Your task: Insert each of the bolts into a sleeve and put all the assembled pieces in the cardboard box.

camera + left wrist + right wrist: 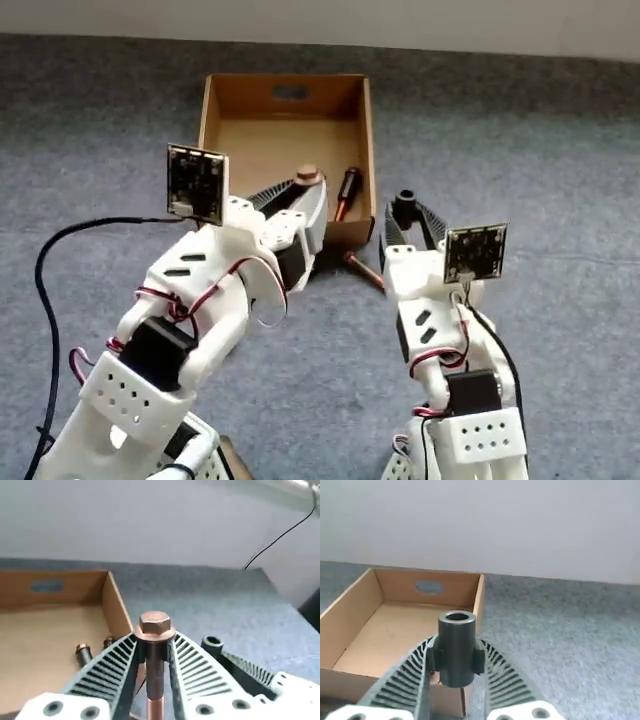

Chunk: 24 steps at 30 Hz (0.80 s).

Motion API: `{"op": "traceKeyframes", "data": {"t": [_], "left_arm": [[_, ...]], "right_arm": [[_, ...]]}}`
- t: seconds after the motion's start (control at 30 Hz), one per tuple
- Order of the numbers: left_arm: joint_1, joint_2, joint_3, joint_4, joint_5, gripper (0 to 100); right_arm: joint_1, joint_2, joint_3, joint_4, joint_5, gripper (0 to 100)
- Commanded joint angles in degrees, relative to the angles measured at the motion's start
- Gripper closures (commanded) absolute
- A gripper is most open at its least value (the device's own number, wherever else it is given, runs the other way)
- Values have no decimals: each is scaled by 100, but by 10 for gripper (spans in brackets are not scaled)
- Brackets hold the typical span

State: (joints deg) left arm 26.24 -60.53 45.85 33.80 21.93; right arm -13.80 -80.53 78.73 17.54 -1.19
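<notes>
My left tool (pixel 155 647) is clenched on the bolt (pixel 155 627), upright, head up, above the near corner of the cardboard box (pixel 212 120); my right tool (pixel 455 655) grips the sleeve (pixel 456 630), bore up, just right of the bolt, outside the box.

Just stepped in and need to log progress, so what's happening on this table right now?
The left gripper holds a copper bolt upright, head up, by the near right corner of the cardboard box. The right gripper holds a black sleeve upright, opening up, beside it. The two are not yet joined. Two assembled pieces already lie in the box, and a loose bolt lies on the table between the arms.
</notes>
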Motion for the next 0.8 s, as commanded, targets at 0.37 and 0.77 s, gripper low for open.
{"op": "traceKeyframes", "data": {"t": [0.37, 0.77], "left_arm": [[470, -75, -48, -1820, -44, 992], [804, 1499, -154, -3288, -105, 992]], "right_arm": [[-198, -57, 752, -2035, -44, 992], [-163, -57, 769, -2009, -35, 992]]}}
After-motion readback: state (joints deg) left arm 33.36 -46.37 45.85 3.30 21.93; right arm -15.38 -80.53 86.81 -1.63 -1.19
